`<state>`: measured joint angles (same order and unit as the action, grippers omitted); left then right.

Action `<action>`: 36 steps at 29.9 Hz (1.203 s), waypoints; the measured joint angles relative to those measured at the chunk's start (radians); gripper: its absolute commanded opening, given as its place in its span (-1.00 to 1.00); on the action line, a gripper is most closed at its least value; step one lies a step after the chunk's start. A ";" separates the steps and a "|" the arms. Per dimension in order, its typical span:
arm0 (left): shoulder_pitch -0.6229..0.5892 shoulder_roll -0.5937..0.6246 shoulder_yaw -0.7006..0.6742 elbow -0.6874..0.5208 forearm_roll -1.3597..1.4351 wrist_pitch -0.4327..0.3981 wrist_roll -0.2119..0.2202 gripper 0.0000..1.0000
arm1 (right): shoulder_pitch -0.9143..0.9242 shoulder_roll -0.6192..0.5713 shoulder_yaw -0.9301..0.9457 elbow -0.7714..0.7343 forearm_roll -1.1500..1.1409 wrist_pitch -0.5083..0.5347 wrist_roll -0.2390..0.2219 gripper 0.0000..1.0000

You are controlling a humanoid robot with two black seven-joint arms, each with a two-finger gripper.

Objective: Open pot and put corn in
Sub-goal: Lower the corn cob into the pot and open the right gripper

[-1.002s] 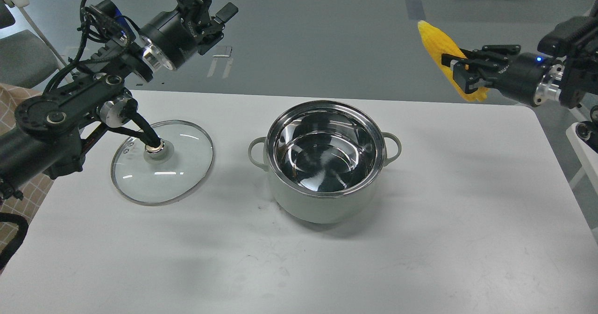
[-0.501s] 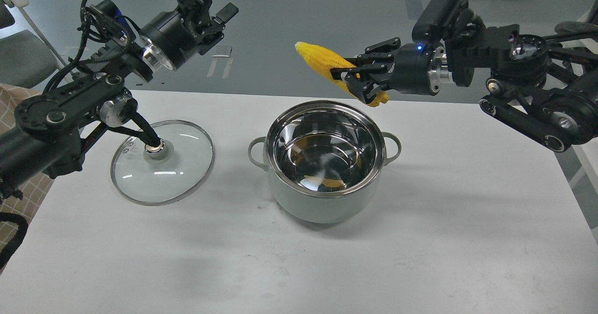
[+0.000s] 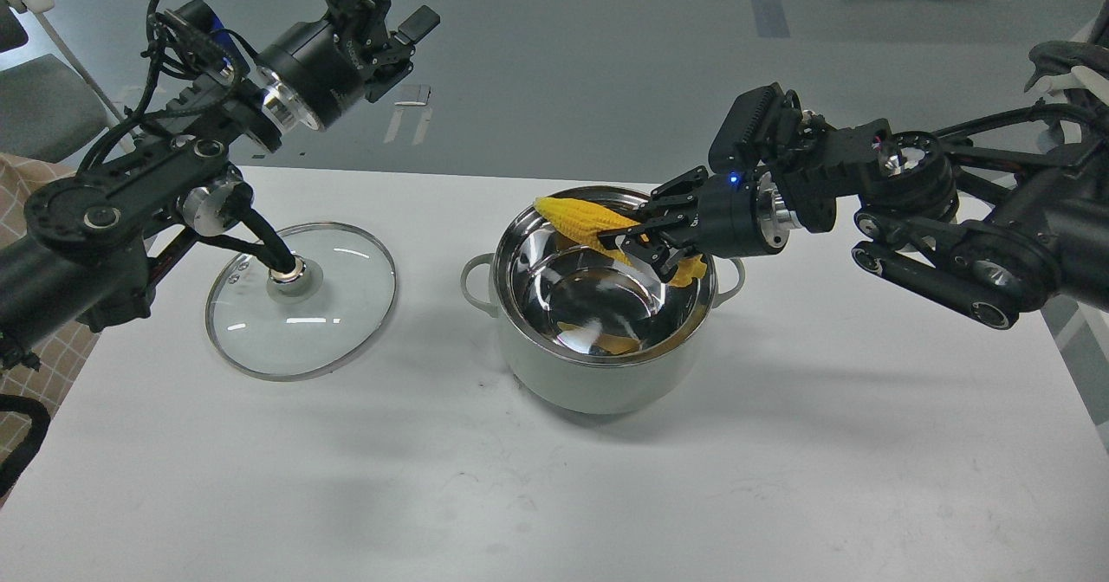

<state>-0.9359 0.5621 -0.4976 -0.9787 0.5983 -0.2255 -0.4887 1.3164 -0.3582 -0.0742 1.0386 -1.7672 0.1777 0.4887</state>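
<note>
gripping the corn (image 3: 579, 219) across its middle, the right gripper (image 3: 643, 243) hangs over the far right part of the pot (image 3: 598, 374), just above the steel rim. the cob lies nearly level, its tapered tip reaching left of the claw over the open interior, its other end tucked under the fingers by the right wall. left of the pot, apart from it, a glass lid (image 3: 338, 322) lies on the white table (image 3: 780, 461). the left gripper (image 3: 381, 6) hangs high, far left of the claw, its fingers spread and holding nothing.
</note>
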 measured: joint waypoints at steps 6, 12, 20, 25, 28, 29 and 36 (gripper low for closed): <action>0.003 0.001 -0.001 0.000 0.000 0.000 0.000 0.91 | -0.012 0.063 -0.013 -0.065 0.000 0.003 0.000 -0.66; 0.004 0.003 -0.003 0.000 0.000 0.000 0.000 0.91 | -0.025 0.095 -0.032 -0.096 0.000 0.003 0.000 -0.58; 0.006 0.011 -0.005 0.000 -0.002 0.000 0.000 0.91 | -0.038 0.108 -0.037 -0.116 0.000 0.003 0.000 -0.11; 0.008 0.017 -0.006 -0.001 -0.003 0.000 0.000 0.91 | -0.039 0.113 -0.037 -0.117 0.000 -0.002 0.000 0.29; 0.008 0.017 -0.007 -0.002 -0.003 -0.001 0.000 0.91 | -0.040 0.115 -0.037 -0.117 0.001 -0.006 0.000 0.57; 0.008 0.017 -0.007 -0.002 -0.003 -0.001 0.000 0.91 | -0.041 0.116 -0.037 -0.117 0.001 -0.007 0.000 0.67; 0.008 0.018 -0.007 -0.002 -0.003 -0.001 0.000 0.91 | -0.042 0.116 -0.033 -0.117 0.003 -0.010 0.000 0.98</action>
<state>-0.9281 0.5800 -0.5047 -0.9803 0.5951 -0.2261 -0.4887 1.2747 -0.2424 -0.1068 0.9219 -1.7643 0.1676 0.4887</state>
